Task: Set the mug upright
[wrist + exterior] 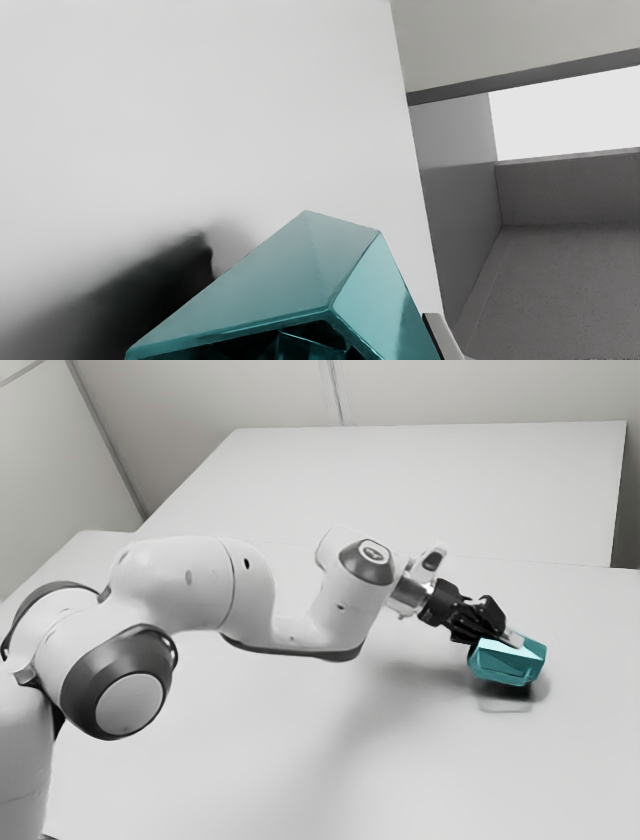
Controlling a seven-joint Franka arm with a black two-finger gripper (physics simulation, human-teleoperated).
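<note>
The big white arm starts at the exterior view's left, close to us, and reaches over to the exterior view's right. At its end, right of the middle, is the black gripper, right at the mug. I can't tell how wide open it is, or if it has hold of the mug.

The blue-green mug is right of the middle, a bit low in the frame. It is tipped, and there is a dark shadow under it. The smooth, pale table fills the bottom of the frame. Behind it, a second white top goes far back. At the very top is a plain light wall with a thin up-and-down line.

In the wrist view, past the table's straight edge, there is a rough grey floor, and farther off a bright white patch.
</note>
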